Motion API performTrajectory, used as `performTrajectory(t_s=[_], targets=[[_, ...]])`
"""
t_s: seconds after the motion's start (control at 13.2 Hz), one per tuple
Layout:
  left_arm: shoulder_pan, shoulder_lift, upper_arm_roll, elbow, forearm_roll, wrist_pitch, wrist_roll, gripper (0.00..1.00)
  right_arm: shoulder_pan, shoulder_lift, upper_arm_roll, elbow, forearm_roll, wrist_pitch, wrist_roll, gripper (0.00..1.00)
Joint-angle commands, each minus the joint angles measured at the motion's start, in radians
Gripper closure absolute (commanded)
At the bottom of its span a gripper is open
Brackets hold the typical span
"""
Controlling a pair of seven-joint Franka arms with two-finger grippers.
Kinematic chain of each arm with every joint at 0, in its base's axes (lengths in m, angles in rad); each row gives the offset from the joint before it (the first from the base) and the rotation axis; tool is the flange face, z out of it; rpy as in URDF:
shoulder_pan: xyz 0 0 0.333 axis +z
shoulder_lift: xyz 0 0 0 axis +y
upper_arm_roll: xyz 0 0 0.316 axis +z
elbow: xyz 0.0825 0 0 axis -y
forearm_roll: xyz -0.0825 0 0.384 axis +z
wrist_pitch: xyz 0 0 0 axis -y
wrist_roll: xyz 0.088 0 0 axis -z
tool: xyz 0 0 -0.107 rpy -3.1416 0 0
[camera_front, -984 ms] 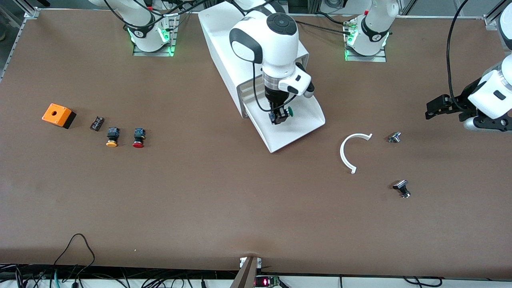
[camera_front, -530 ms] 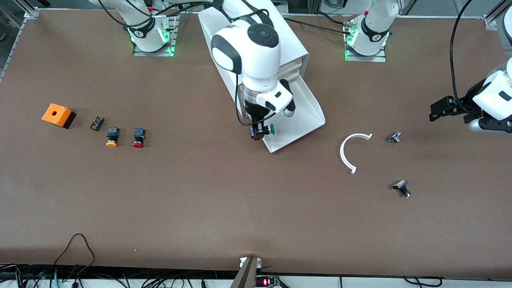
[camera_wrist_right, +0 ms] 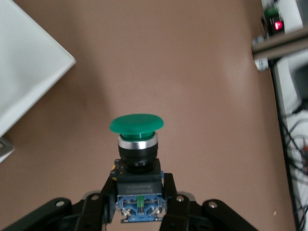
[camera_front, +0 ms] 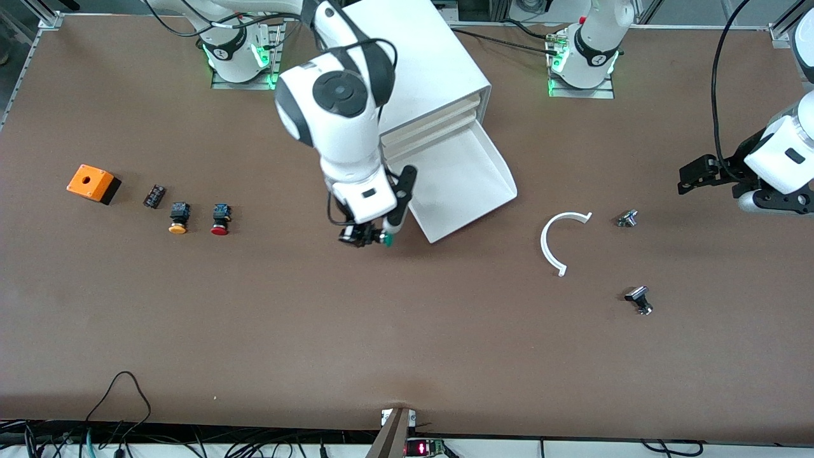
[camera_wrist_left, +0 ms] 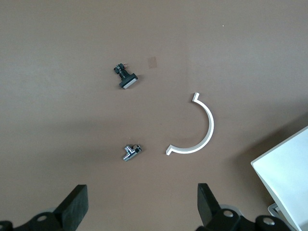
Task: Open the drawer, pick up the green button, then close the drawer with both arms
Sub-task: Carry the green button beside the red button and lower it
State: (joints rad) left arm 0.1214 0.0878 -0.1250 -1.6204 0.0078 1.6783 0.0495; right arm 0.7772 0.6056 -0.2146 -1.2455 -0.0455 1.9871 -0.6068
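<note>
The drawer [camera_front: 474,191], the lowest tray of the white cabinet [camera_front: 426,57], stands pulled out and shows nothing inside. My right gripper [camera_front: 364,236] is shut on the black and blue body of the button [camera_front: 385,240]. It hangs over bare table just off the corner of the drawer's front lip. In the right wrist view the green cap of the button [camera_wrist_right: 136,124] points away from the right gripper [camera_wrist_right: 137,204], and the drawer's corner [camera_wrist_right: 29,72] shows beside it. My left gripper [camera_front: 693,175] waits open over the left arm's end of the table, with nothing between its fingers [camera_wrist_left: 76,208].
An orange box [camera_front: 93,183], a small black part [camera_front: 154,196], a yellow-capped button [camera_front: 179,218] and a red-capped button [camera_front: 220,219] lie toward the right arm's end. A white curved piece [camera_front: 554,245] and two small metal parts [camera_front: 627,218] [camera_front: 640,299] lie toward the left arm's end.
My right gripper has carried the button out of the drawer, past its side, toward the right arm's end of the table. The left arm has barely shifted.
</note>
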Motion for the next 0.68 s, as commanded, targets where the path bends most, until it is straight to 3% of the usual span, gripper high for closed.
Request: performTrajectory(t_s=[0.0, 0.3, 0.61], targets=[[-0.005, 0.018, -0.005, 0.042, 0.035, -0.026, -0.008, 0.0, -0.061, -0.113, 0.004, -0.185, 0.018, 0.068, 0.12, 0.7], [-0.005, 0.018, -0.005, 0.042, 0.035, -0.026, -0.008, 0.0, -0.136, -0.197, 0.004, -0.42, 0.021, 0.165, 0.318, 0.7], [-0.005, 0.018, -0.005, 0.042, 0.035, -0.026, -0.01, 0.0, -0.159, -0.231, 0.003, -0.557, 0.019, 0.196, 0.65, 0.7]])
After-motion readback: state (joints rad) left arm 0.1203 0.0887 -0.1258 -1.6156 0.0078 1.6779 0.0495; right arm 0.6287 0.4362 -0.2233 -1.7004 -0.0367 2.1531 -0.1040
